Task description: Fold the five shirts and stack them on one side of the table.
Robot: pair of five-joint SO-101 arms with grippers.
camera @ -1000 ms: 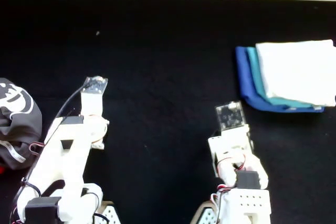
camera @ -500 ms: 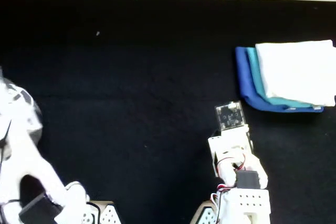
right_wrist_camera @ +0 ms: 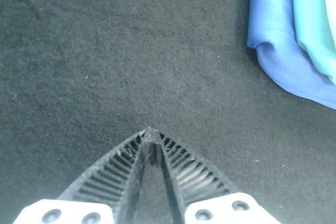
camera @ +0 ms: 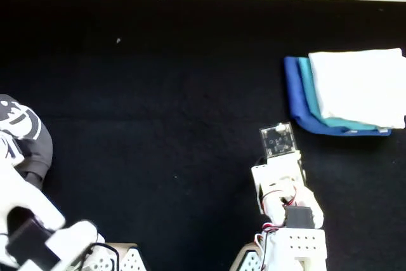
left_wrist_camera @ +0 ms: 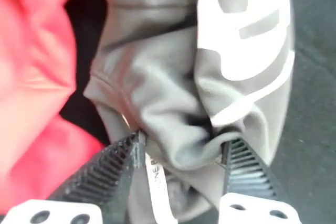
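Pickup of shirt four, by my read. Three folded shirts, blue, teal and white on top, sit as a stack on the right side of the table.

Your left gripper is down on the crumpled grey shirt at the left edge. Its jaws are spread wide with a ridge of cloth between them, not pinched yet. A red shirt lies bunched just beside the grey.

Your right gripper hangs over bare table near the stack's blue edge, fingers pressed together, holding nothing.

Next: close the left on that ridge only, keep clear of the red, then pull the grey out to the open middle to flatten it.
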